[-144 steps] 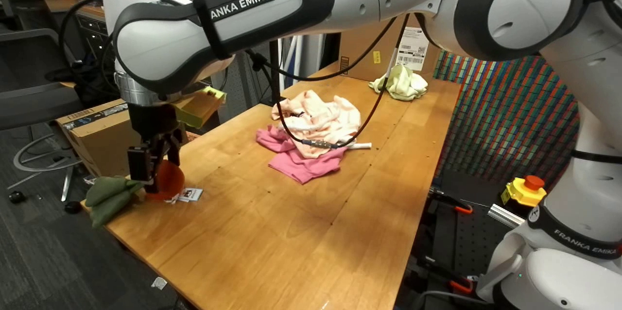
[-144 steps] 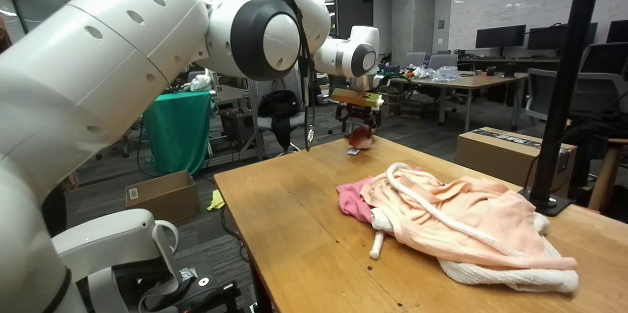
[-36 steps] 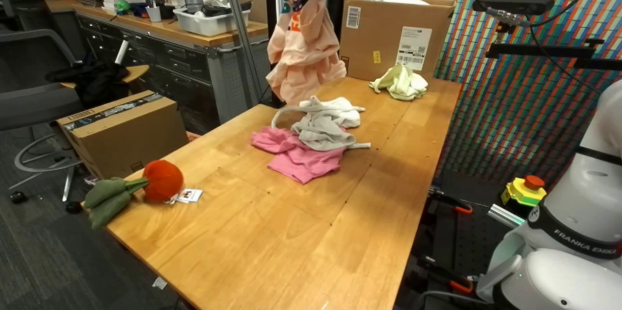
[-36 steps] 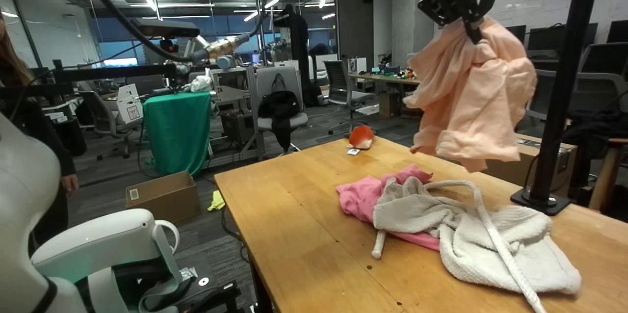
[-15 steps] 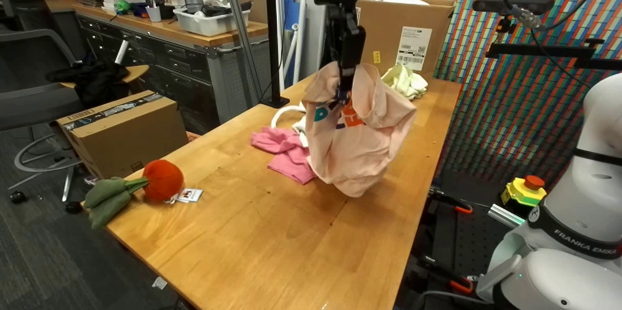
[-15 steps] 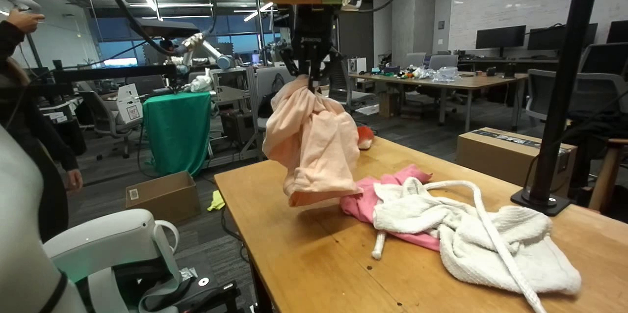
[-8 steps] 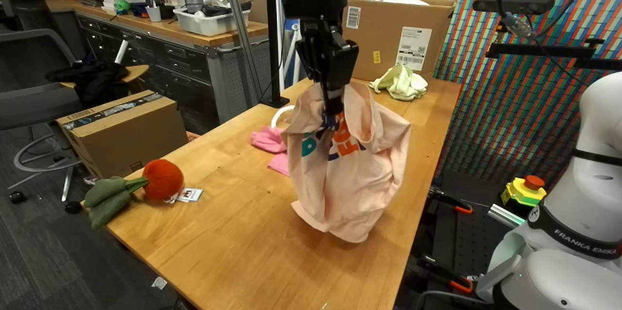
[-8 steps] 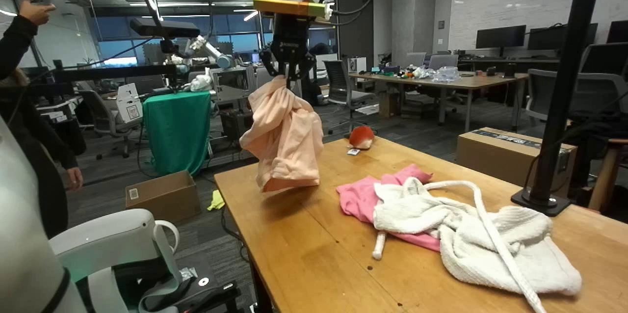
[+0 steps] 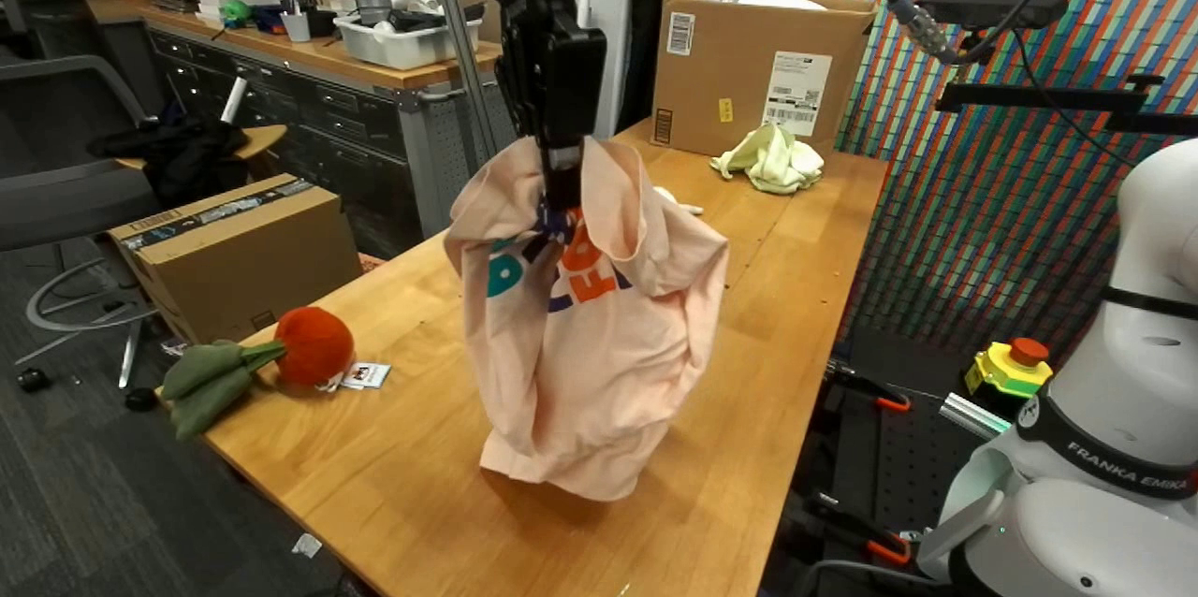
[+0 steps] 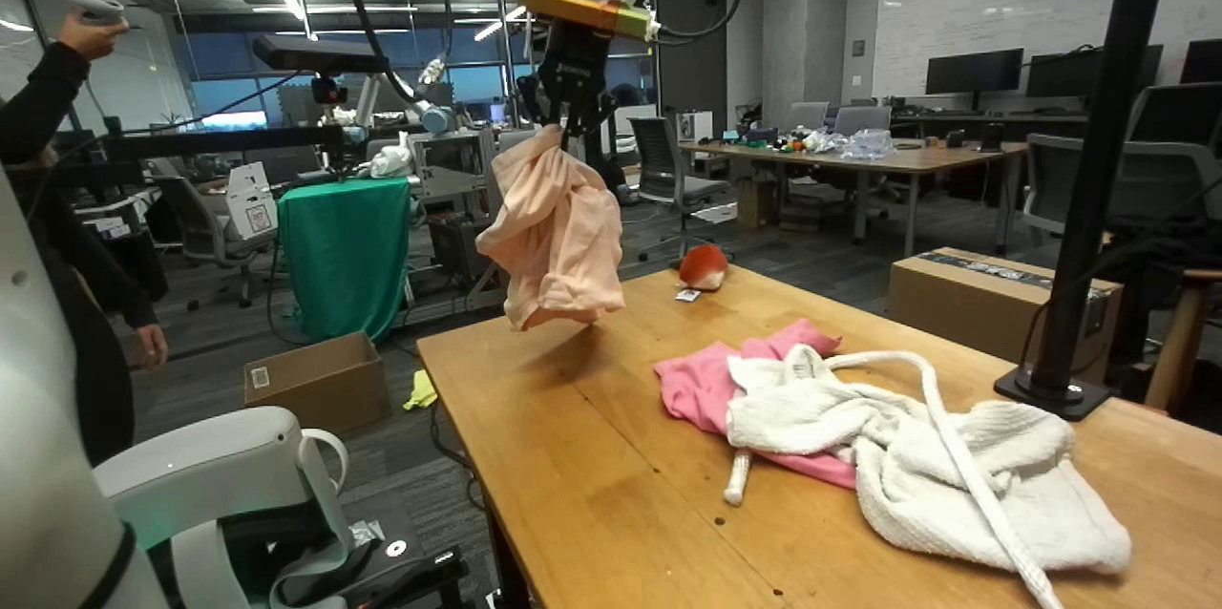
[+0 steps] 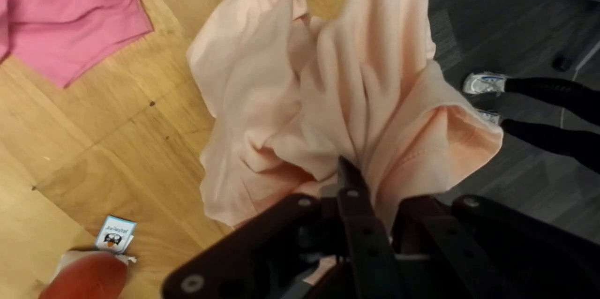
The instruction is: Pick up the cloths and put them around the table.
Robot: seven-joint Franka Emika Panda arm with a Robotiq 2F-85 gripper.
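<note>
1. Peach cloth [image 9: 599,382] hangs crumpled above the table [image 9: 421,475]; in an exterior view, printed shapes in teal, orange and dark blue show on it.
2. The gripper [image 10: 565,134] is clamped on the upper part of that cloth, and in the wrist view folds run out from where it pinches.
3. Pink cloth [image 10: 702,385] lies on the table, apart from the peach one and partly under a whitish cloth [image 10: 802,413].
4. White rope [image 10: 958,450] runs over the whitish cloth, near the foot of a black pole [image 10: 1098,179].
5. Yellow-green cloth [image 9: 772,162] lies bunched on the table in an exterior view, just in front of a labelled cardboard box [image 9: 711,45].
6. Red round toy [image 9: 314,349] rests near a table corner, its green leaves [image 9: 206,386] lying at the edge and a small printed card [image 9: 366,376] just beside it.
</note>
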